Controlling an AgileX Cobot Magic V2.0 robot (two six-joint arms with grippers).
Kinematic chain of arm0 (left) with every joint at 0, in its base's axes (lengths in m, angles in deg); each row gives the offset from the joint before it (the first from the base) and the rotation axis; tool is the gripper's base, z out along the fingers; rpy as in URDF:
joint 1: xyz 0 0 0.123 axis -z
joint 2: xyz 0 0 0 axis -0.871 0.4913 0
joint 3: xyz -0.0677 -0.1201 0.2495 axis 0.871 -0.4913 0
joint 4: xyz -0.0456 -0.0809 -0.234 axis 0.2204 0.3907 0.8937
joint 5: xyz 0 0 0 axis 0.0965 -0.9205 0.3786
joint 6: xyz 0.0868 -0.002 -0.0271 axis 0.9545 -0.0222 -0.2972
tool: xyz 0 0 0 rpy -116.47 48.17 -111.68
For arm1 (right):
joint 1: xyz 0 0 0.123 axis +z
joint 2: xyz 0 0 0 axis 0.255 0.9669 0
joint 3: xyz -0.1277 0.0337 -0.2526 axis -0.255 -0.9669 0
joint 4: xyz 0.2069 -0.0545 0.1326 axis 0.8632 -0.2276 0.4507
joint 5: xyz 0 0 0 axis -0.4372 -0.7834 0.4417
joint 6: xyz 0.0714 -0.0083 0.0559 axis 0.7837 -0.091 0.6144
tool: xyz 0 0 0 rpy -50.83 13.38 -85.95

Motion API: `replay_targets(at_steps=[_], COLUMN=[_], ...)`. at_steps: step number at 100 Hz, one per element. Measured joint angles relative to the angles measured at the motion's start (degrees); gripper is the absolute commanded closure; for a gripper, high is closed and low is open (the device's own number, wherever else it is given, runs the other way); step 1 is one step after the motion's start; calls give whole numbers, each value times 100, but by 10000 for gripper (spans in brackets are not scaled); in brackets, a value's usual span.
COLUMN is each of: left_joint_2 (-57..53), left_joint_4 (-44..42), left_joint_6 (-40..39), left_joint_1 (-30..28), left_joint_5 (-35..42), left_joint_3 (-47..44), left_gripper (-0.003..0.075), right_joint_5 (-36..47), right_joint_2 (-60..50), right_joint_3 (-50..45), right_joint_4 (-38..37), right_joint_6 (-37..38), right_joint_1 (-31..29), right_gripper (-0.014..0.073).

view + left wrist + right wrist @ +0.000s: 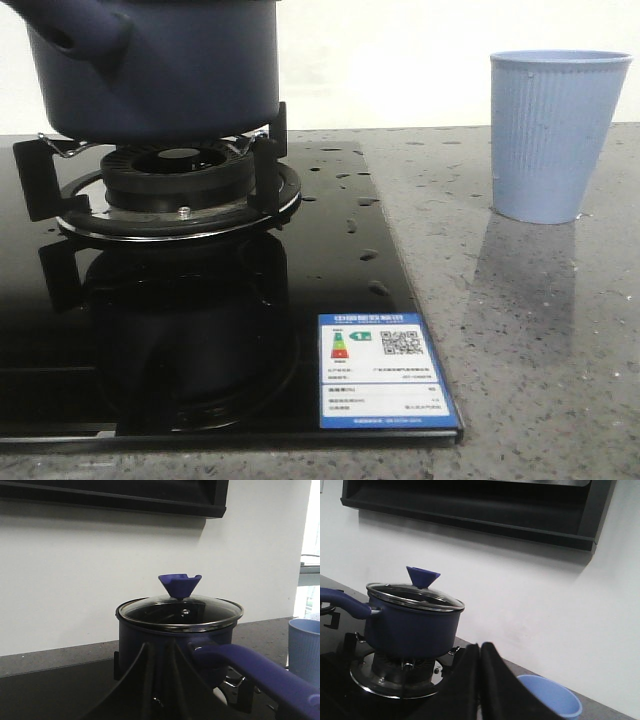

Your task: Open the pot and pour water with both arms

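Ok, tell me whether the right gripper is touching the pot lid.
Apart. In the right wrist view the right gripper, fingers pressed together, sits well short of the glass lid, with the pot wall and bare wall visible between them.

The matt navy pot [410,627] wears a glass lid [415,596] with a shiny metal rim, the hob [340,280] is glossy black glass, the table [540,330] speckled stone.

We see a dark navy pot [160,70] with a clear glass lid [180,611], steel-rimmed and topped by a blue knob [179,584]; a pale blue ribbed cup [555,135]; a glossy black hob [200,340]; a grey speckled counter [540,350].
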Motion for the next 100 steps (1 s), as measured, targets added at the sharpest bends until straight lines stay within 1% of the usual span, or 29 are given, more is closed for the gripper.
replay_targets(at_steps=[7, 10, 12, 15, 16, 17, 18, 19, 20, 21, 22, 23, 24, 25, 26, 27, 28, 29, 30, 31, 35, 38, 44, 46, 54, 62, 73, 93, 100], left_joint_2=[0, 0, 0, 0, 0, 0, 0, 0, 0, 0, 0, 0, 0, 0, 0, 0, 0, 0, 0, 0, 0, 0, 0, 0, -30, -107, -384, -812, -812], left_joint_4=[-428, -823, -1015, -1600, -1737, -2035, -2364, -2364, -2715, -2905, -3284, -3482, -3877, -4076, -4470, -4661, -4855, -5224, -5404, -5743, -6483, -7049, -7644, -7847, -8180, -8302, -8262, -8252, -8252], left_joint_6=[-13, -102, -250, -608, -852, -996, -1312, -1479, -1664, -2058, -2267, -2697, -2922, -3147, -3824, -3824, -4271, -4487, -4903, -5105, -6140, -6646, -7296, -7420, -7689, -7776, -7827, -7848, -7848], left_joint_1=[0, 0, 0, 0, 0, 0, 0, 0, 0, 0, 0, 0, 0, 0, 0, 0, 0, 0, 0, 0, 0, 0, 0, 0, -11, -89, -347, -901, -1020], left_joint_5=[39, 53, 53, 53, 38, 20, 0, -12, -25, -36, -72, -95, -145, -177, -243, -283, -321, -400, -444, -531, -708, -839, -906, -895, -696, -392, -42, -491, -897], left_joint_3=[0, 0, 0, 0, 0, 0, -5, -5, -15, -15, -20, -32, -30, -44, -44, -57, -59, -73, -75, -92, -143, -211, -359, -448, -751, -1099, -1451, -1458, -1470], left_gripper=[740, 740, 740, 740, 740, 740, 740, 740, 740, 740, 740, 740, 740, 740, 740, 740, 740, 740, 740, 740, 740, 740, 740, 740, 740, 740, 740, 740, 740], right_joint_5=[0, 0, 0, 0, 0, 0, 0, 0, 0, 0, 0, 0, 0, 0, 0, 0, 0, 0, 0, 0, 0, 0, 0, 0, 0, 0, 0, 0, 5], right_joint_2=[0, 0, 0, 0, 0, 0, 0, 0, 0, 0, 0, 0, 0, 0, 0, 0, 0, 0, 0, 0, 0, 0, 0, 0, 0, 0, 0, 0, 0], right_joint_3=[0, 0, 0, 0, 0, 0, 0, 0, 0, 0, 0, 0, 0, 0, 0, 0, 0, 0, 0, 0, 0, 0, 0, 0, 0, 0, 0, 0, 0], right_joint_4=[0, 0, 0, 0, 0, -10, -8, -8, -8, -8, -8, -8, -8, -8, -8, -8, -8, -8, -8, -8, -8, -8, -8, -8, -8, -8, -8, -8, -8], right_joint_6=[0, 0, 0, 0, 0, 0, 0, 0, 0, 0, 0, 0, 0, 0, 0, 0, 0, 0, 0, 0, 0, 0, 0, 0, 0, 0, 0, 0, 0], right_joint_1=[0, 0, 0, 0, 0, 0, 0, 0, 0, 0, 0, 0, 0, 0, 0, 0, 0, 0, 0, 0, 0, 0, 0, 0, 0, 0, 0, 0, 0], right_gripper=[653, 653, 653, 653, 653, 653, 653, 653, 653, 653, 653, 653, 653, 653, 653, 653, 653, 653, 653, 653, 653, 653, 653, 653, 653, 653, 653, 653, 653])
